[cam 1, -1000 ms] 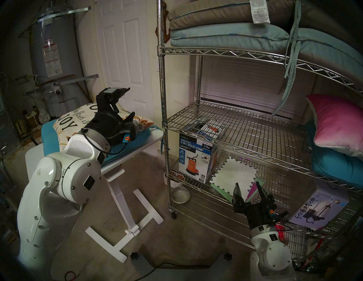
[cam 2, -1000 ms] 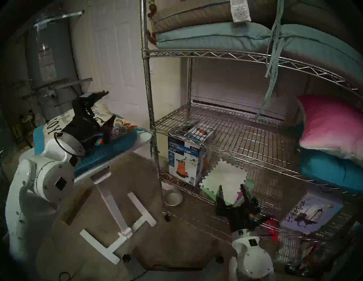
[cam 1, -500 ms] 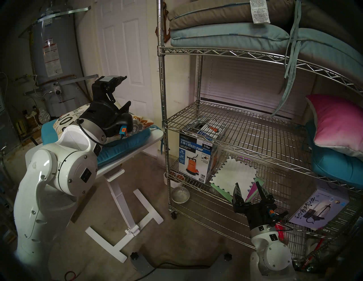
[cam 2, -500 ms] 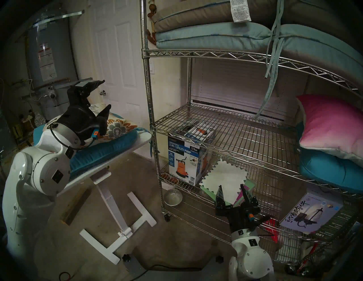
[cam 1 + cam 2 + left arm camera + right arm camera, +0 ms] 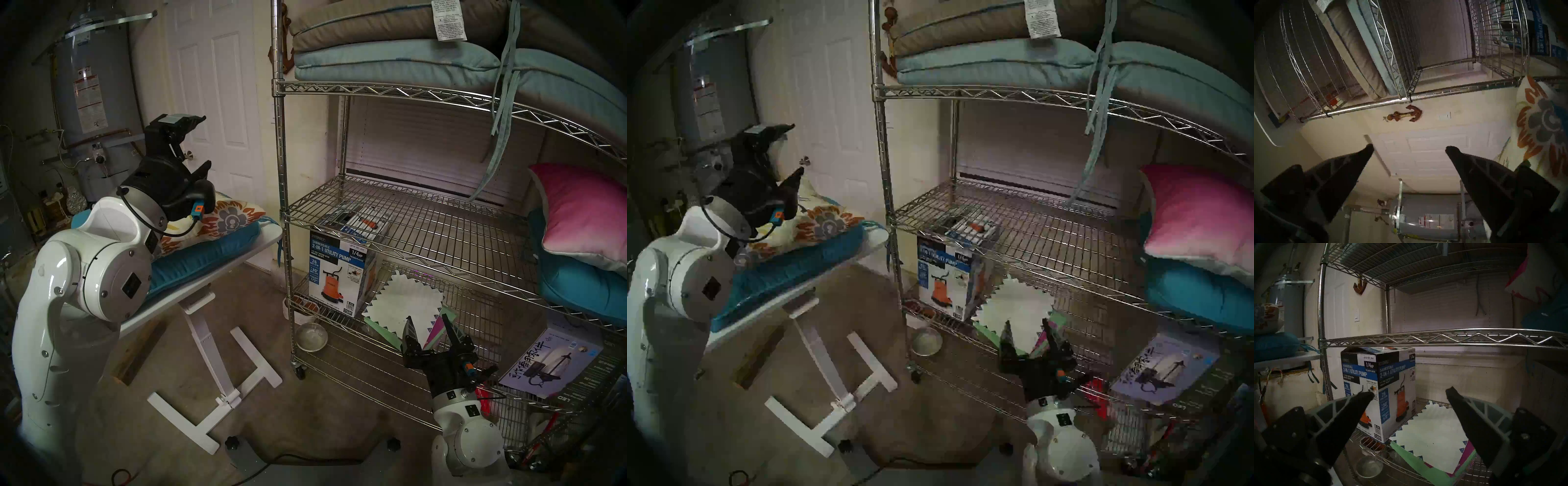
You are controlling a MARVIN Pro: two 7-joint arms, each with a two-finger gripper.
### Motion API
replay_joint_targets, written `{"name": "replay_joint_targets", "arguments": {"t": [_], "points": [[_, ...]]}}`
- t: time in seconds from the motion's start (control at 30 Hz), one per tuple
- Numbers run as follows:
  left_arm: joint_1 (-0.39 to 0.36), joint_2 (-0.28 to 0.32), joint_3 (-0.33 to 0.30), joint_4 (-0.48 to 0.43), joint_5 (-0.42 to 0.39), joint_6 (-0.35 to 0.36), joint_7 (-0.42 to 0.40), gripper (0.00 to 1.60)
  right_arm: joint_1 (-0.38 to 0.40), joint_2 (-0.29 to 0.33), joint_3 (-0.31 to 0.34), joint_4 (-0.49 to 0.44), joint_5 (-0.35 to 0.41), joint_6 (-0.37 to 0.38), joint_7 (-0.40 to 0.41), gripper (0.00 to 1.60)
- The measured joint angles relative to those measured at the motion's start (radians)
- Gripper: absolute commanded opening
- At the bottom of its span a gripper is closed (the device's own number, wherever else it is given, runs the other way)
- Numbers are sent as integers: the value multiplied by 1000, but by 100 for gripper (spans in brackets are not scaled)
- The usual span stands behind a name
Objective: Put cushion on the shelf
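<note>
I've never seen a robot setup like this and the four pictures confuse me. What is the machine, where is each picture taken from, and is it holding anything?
It is a robot with two white arms, each ending in two black fingers. Two pictures come from cameras on its head; the other two come from a camera on each wrist, looking out between the fingers. The left gripper is open and empty, above the flowered cushion, which lies on a teal seat cushion on a small white table. The right gripper is also open and empty, low before the wire shelf. The shelf holds a pump box, a pink pillow and other cushions.
</note>
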Motion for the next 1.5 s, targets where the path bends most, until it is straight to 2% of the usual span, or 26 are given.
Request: {"name": "replay_joint_targets", "arguments": {"t": [0.73,0.93,1.5], "points": [[-102,56,-126,-2,-43,-50,-138,160,0,0,0,0,0,0,0,160],[-139,81,-183,-4,-61,-68,-197,160,0,0,0,0,0,0,0,160],[-187,111,-245,-8,-97,-100,-289,160,0,0,0,0,0,0,0,160]]}}
